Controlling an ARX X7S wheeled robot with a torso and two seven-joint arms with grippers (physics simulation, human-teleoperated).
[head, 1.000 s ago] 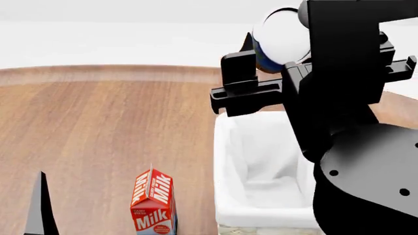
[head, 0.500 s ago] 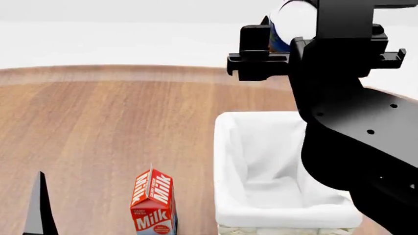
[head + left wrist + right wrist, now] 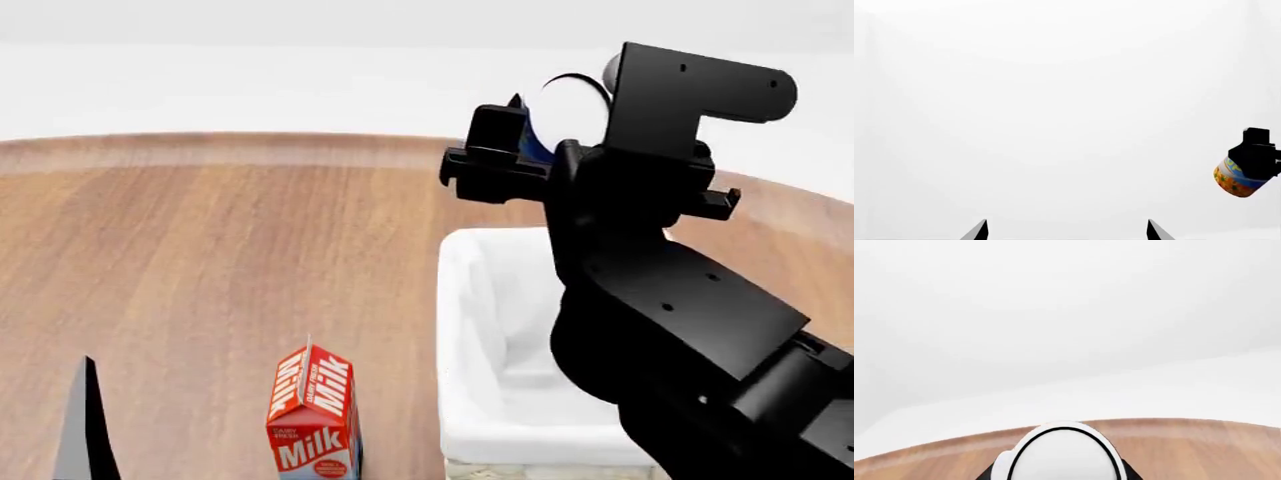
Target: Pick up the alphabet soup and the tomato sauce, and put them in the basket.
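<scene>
The alphabet soup (image 3: 571, 103), a can with a white top and a blue, yellow and orange label, hangs in the air with my right gripper (image 3: 554, 130) shut on it. In the head view it shows above the far rim of the basket (image 3: 470, 300), whose white liner is partly hidden by my right arm. The right wrist view shows the alphabet soup's white top (image 3: 1061, 452) between the dark fingers. From the left wrist view the alphabet soup (image 3: 1235, 182) is tilted. My left gripper (image 3: 1066, 232) is open and holds nothing. The tomato sauce is out of view.
A red milk carton (image 3: 316, 415) stands on the wooden table (image 3: 227, 250) just left of the basket's near corner. One left fingertip (image 3: 87, 430) pokes up at the bottom left of the head view.
My right arm lifted the alphabet soup, then lowered it leftwards and turned its wrist. The arm now covers more of the basket. The left gripper and the milk carton stayed put.
</scene>
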